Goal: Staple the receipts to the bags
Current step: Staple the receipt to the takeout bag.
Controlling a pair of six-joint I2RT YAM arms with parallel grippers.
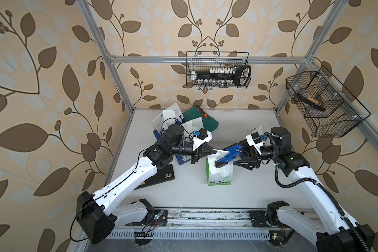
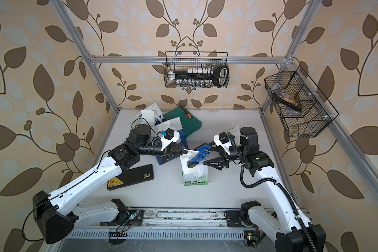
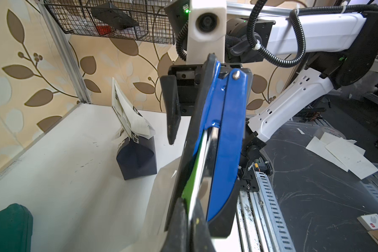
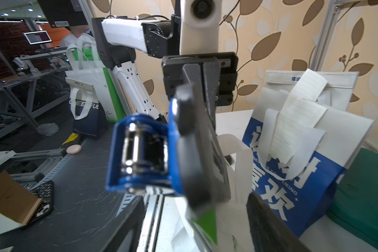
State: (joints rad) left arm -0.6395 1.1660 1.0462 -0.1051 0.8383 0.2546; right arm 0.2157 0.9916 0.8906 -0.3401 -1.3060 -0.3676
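At about 8 o'clock on the counter lies the flat black box. At 11 o'clock two navy-and-white bags lean together with receipts hanging at their tops, and the dark green case lies just beside them at 12. My left jaws are pressed together on the top edge of the green-and-white bag, which stands upright near the middle of the counter. The left wrist view shows a strip of its green side between them. A loose receipt lies against that same edge, right at the tips, and I cannot tell whether it is caught in the pinch as well. Reaching in from 3 o'clock, my right jaws stand wide around the blue stapler and are closing on it. Its nose tilts down over the bag's rim, and in the left wrist view the bag's edge runs into its mouth. At 2 o'clock, behind my right wrist, a third navy bag stands well apart, with a folded receipt at its top.
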